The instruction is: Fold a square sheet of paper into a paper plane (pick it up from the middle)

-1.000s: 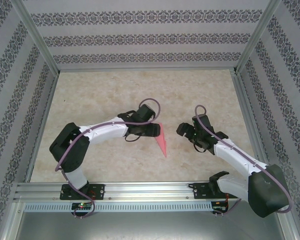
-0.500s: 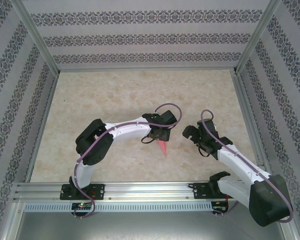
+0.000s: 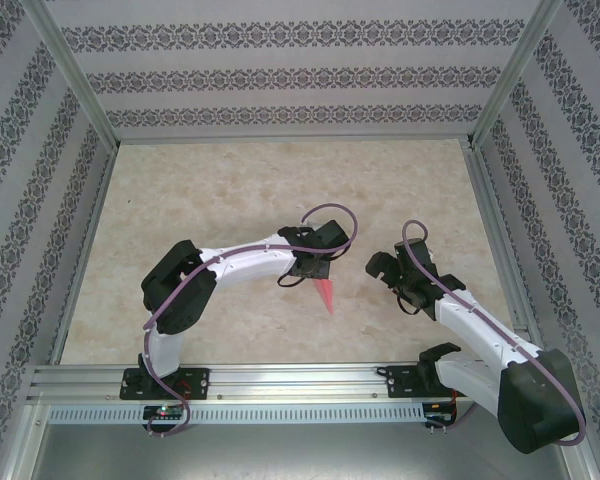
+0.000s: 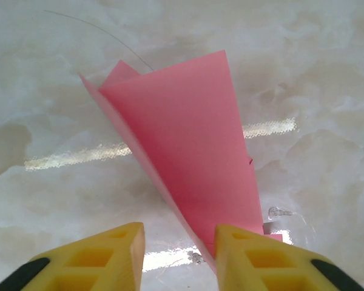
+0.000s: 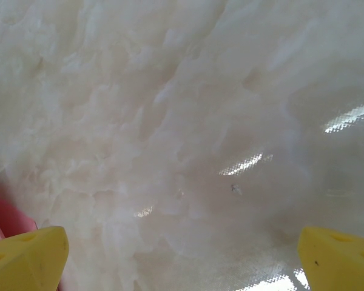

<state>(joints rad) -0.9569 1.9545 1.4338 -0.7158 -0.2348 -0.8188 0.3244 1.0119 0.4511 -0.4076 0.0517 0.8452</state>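
Hovering low over a pale, glossy marbled table [image 3: 230,180], two arms flanked a pink-red paper plane [image 4: 188,139].

Striped patterned walls [image 3: 280,75] closed in three sides, and an aluminium rail [image 3: 280,385] ran along the near edge. The paper plane lay near the table's middle, partly under the left gripper [image 4: 178,229]. That gripper's yellow fingers stood apart, and the paper's narrow end met the inner face of one finger while the other finger was clear of it. Just to the right, apart from the paper, the right gripper [image 5: 181,233] held its jaws spread wide over bare tabletop.
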